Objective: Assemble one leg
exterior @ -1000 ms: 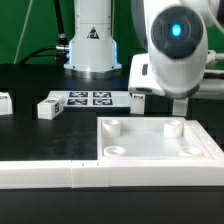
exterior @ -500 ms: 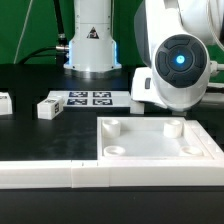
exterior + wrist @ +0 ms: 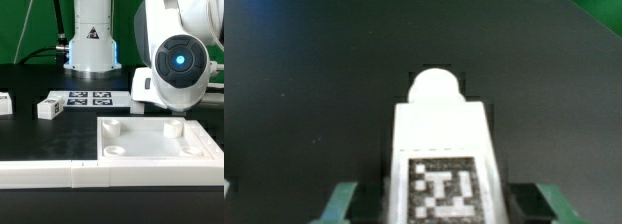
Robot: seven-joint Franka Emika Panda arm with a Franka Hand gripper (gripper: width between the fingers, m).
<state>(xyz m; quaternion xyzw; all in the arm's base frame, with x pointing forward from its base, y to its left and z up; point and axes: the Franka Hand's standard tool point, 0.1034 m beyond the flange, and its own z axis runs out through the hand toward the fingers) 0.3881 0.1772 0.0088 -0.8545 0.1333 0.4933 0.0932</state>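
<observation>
In the wrist view a leg (image 3: 443, 130), a chunky white block with a rounded peg end and a black-and-white tag, lies on the black table between my gripper's (image 3: 446, 205) green fingers (image 3: 349, 200). The jaws stand on either side of it, closed on the leg. In the exterior view the arm's round wrist (image 3: 178, 65) hangs low at the right, behind the large white panel (image 3: 150, 145), and hides the fingers and this leg. Two more legs (image 3: 46, 106) (image 3: 3, 101) lie at the left.
The marker board (image 3: 90, 98) lies in front of the robot's base (image 3: 92, 45). A further small white part (image 3: 134, 96) sits beside the arm. A long white rail (image 3: 50, 175) runs along the front, against the panel with its round corner sockets.
The arm came down and shifted slightly toward the exterior view's right between one second and half a second ago. It has held still since.
</observation>
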